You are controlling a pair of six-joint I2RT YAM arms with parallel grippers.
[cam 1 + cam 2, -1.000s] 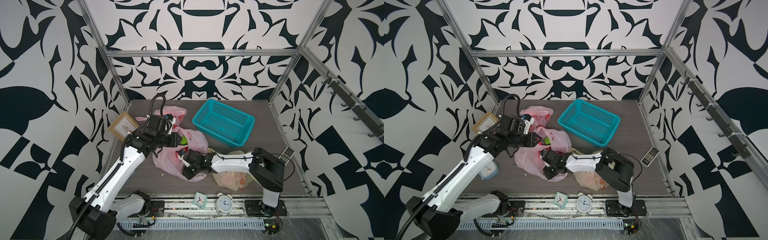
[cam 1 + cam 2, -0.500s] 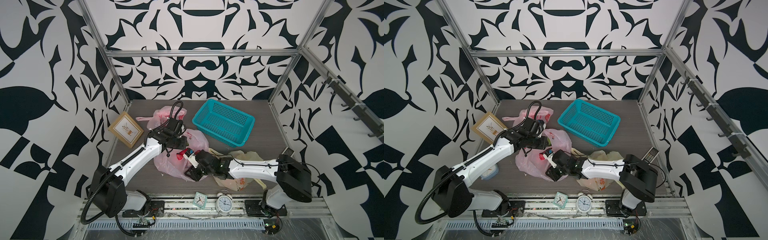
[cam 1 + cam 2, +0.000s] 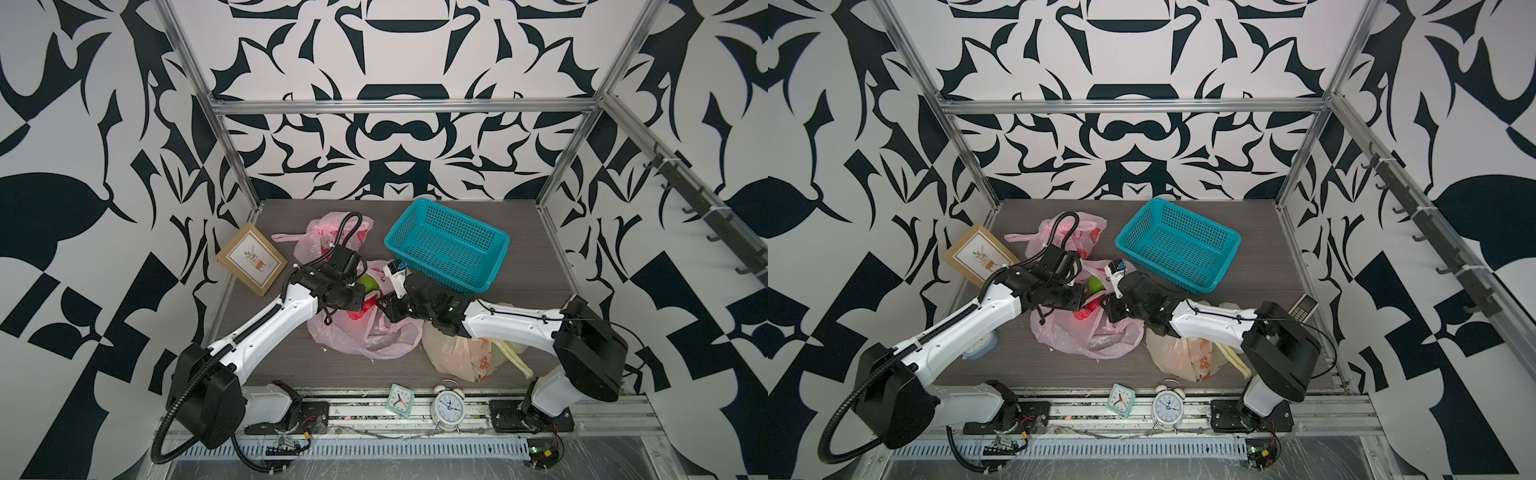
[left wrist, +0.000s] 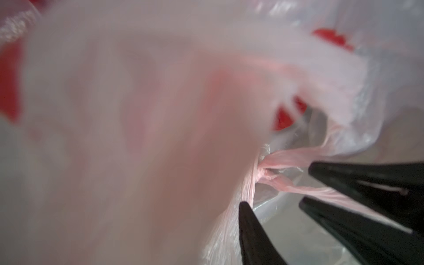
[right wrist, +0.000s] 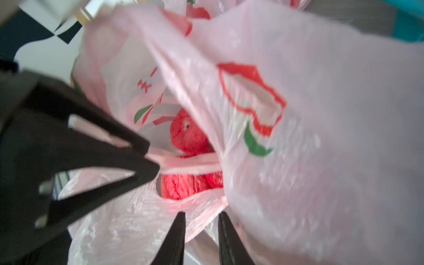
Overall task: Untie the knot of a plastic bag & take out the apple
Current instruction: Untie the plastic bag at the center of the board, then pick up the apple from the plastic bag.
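You mid-untie: left gripper (image 5: 146, 158) part open at bag (image 3: 365, 336) handle (image 5: 190, 164); right gripper (image 5: 200, 220) slightly open, empty. Next, pull knot (image 4: 263, 172) apart.

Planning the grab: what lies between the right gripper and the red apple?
The bag's pink rim separates the right gripper from the apple, seen in the right wrist view.

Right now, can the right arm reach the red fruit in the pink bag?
Probably not yet: the right claw sits at the bag mouth, but a taut handle strand crosses before the red fruit.
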